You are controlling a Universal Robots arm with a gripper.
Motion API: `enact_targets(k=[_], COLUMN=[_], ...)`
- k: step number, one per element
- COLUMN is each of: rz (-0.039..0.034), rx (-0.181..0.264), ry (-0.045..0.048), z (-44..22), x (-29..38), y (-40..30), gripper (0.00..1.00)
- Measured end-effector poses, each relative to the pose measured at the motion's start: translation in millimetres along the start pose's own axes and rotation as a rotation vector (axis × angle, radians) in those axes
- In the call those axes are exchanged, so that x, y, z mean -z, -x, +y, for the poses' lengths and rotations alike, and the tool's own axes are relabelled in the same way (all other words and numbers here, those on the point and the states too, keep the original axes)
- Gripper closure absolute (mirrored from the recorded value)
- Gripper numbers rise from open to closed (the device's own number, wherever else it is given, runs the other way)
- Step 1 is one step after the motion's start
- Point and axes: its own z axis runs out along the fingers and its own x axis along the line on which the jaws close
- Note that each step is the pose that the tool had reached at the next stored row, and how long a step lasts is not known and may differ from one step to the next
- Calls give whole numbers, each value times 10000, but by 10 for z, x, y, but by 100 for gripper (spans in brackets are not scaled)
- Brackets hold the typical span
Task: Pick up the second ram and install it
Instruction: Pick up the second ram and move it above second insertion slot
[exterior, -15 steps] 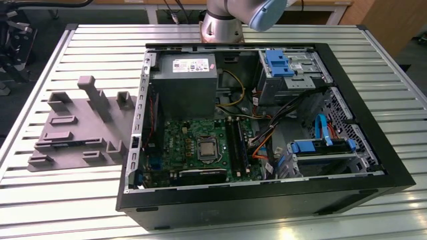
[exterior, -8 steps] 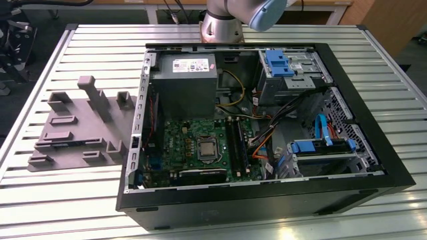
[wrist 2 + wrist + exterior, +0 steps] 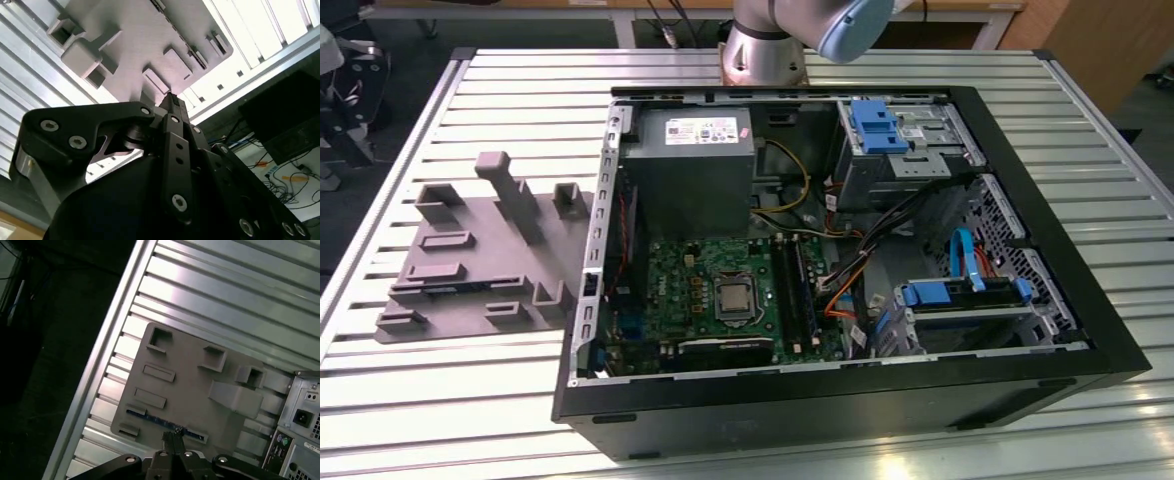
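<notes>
The second ram [image 3: 150, 418] is a thin blue stick standing on edge in a slot along one side of the grey fixture plate [image 3: 190, 385]. In the exterior view it shows as a dark bluish line [image 3: 434, 290] on that plate [image 3: 480, 250], on the exterior view's left of the open computer case [image 3: 1067, 250]. My gripper [image 3: 172, 439] hangs over the middle of the stick, fingers together and holding nothing. In the second wrist view the gripper [image 3: 172, 102] points at the plate [image 3: 130, 45]. The motherboard's ram slots [image 3: 794, 290] lie inside the case.
The power supply [image 3: 691, 160], blue drive-bay clips [image 3: 874, 125] and loose cables [image 3: 854, 280] crowd the case. Raised blocks and a tall post [image 3: 507, 190] stand on the fixture plate. The slatted metal table [image 3: 454, 400] ends close to the plate's far side.
</notes>
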Motion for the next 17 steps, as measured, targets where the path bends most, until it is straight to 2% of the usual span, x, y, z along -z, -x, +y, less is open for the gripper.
enact_targets(k=[17], rz=[127], rx=[3013], ry=[-32], z=[-1], x=[-28], y=[0], gripper=[89])
